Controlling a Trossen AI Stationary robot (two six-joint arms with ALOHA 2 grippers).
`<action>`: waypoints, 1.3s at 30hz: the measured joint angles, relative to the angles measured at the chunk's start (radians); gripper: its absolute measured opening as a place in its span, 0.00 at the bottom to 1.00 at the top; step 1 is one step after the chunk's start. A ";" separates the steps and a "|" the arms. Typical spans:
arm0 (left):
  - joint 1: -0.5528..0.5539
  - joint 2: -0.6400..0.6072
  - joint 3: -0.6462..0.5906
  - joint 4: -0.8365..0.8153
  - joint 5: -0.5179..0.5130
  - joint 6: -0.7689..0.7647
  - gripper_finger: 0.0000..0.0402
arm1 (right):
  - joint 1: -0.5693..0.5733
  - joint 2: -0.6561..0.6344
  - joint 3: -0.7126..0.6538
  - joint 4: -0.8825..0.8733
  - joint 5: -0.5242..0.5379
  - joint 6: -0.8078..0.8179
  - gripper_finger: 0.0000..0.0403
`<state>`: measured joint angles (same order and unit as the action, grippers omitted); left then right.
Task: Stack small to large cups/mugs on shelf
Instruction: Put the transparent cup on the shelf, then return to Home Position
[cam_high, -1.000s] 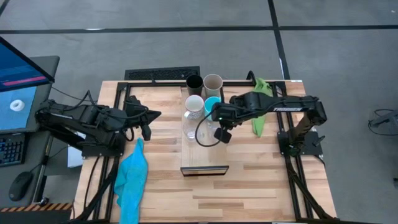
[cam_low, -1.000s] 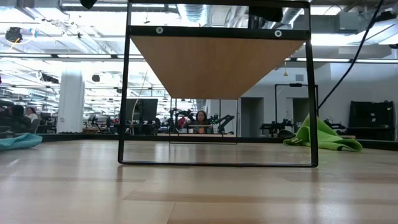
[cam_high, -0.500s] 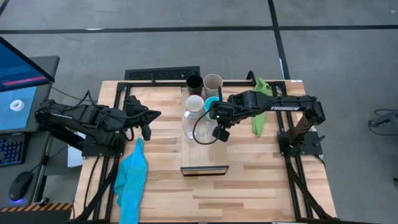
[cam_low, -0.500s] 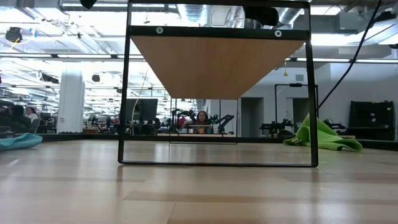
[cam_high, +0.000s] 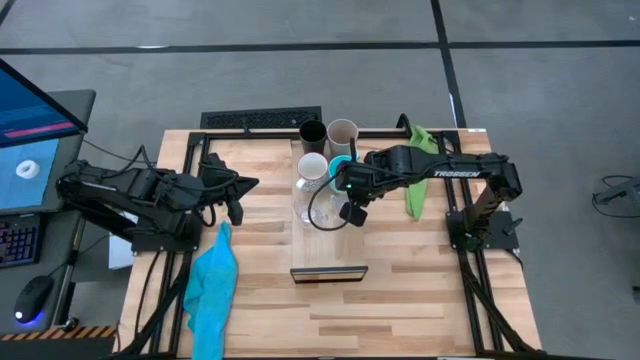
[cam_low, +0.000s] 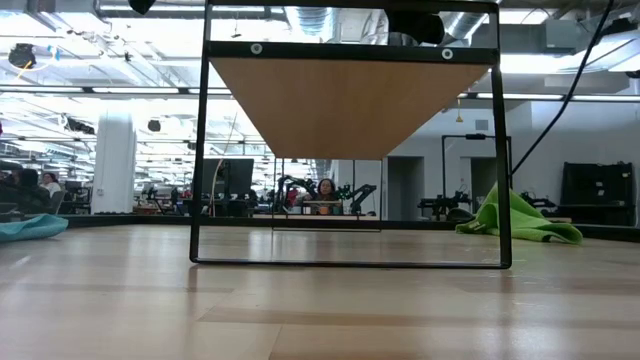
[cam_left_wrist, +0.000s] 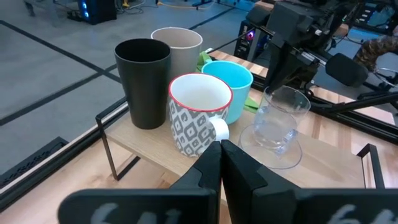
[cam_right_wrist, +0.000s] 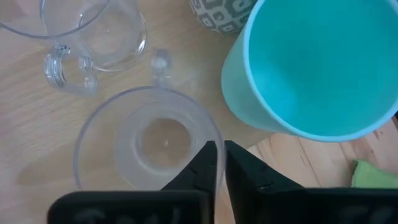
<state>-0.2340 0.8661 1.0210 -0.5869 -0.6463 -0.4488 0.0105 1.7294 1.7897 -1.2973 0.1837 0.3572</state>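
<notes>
Overhead and both wrist views (close) share the shelf (cam_high: 329, 225).

The far end of the long light-wood shelf (cam_high: 329, 255) is crowded: a tall black cup (cam_high: 312, 133) and beige-grey cup (cam_high: 342, 132) stand side by side, with a patterned white mug (cam_high: 312, 166) and turquoise mug (cam_high: 343, 165) just in front, then two clear glass cups (cam_high: 309, 190). The right arm's claw (cam_high: 348, 196) hangs over them. The shelf's near end lies bare, open from above. A blue cloth (cam_high: 212, 283) covers tabletop (cam_high: 420, 290) on the left, a green cloth (cam_high: 416, 185) on the right.

Four cups (cam_left_wrist: 200, 116) clustered on shelf (cam_left_wrist: 152, 142) (glass cup (cam_left_wrist: 278, 120) beside).
</notes>
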 joint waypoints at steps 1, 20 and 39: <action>0.000 0.000 0.000 0.000 -0.001 0.000 0.00 | 0.000 0.000 0.000 0.001 0.000 0.000 0.12; 0.000 -0.008 0.000 0.006 -0.012 -0.001 0.00 | 0.000 -0.033 0.048 0.042 -0.029 -0.029 0.44; 0.011 -0.082 0.403 -0.131 0.082 0.241 0.00 | 0.051 -0.617 0.269 -0.006 0.195 -0.040 0.45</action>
<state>-0.2230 0.7844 1.4241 -0.7184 -0.5641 -0.2082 0.0612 1.1124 2.0583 -1.3034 0.3790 0.3168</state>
